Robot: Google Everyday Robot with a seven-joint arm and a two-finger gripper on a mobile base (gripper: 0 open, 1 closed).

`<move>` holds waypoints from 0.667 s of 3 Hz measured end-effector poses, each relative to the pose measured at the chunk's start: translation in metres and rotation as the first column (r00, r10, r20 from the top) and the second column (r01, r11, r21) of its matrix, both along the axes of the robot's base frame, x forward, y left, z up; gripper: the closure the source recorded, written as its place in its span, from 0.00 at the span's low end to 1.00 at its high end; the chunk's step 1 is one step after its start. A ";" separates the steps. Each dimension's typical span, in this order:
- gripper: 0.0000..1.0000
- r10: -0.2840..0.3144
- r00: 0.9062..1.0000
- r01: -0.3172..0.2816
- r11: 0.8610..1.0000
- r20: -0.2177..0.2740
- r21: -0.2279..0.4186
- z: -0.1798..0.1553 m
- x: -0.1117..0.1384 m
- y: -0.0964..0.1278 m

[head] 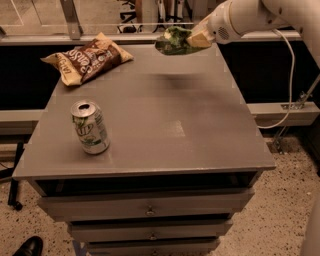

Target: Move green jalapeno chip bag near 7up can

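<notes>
Green foil glints at the far edge of the grey table (200,125): the green jalapeno chip bag (174,41) hangs in the air there, at about 1 o'clock on the table top (taking the drawer side as 6 o'clock). It is clear of the surface, and a soft dark shadow lies on the grey top just below it. The gripper (200,39) is clamped on the bag's right end, its pale fingers (199,41) pinching the crumpled foil. The white arm (250,15) reaches in from the upper right corner.

The 7up can (90,126) stands upright at about 8 o'clock on the table, near the left edge, its pull-tab top open to view. It is well apart from the held bag, almost the whole diagonal of the top between them. A larger brown and tan chip bag (87,58) lies flat at 11 o'clock, in the far left corner. A white cable (289,75) droops down at the right, beyond the table.
</notes>
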State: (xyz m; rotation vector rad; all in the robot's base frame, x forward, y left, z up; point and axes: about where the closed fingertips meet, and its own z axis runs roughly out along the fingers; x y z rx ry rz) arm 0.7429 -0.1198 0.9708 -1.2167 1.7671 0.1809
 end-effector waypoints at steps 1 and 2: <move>1.00 0.049 0.999 -0.049 0.999 0.018 -0.011 0.001 -0.012 0.010; 1.00 0.129 0.991 -0.128 0.992 0.039 -0.022 -0.007 -0.037 0.028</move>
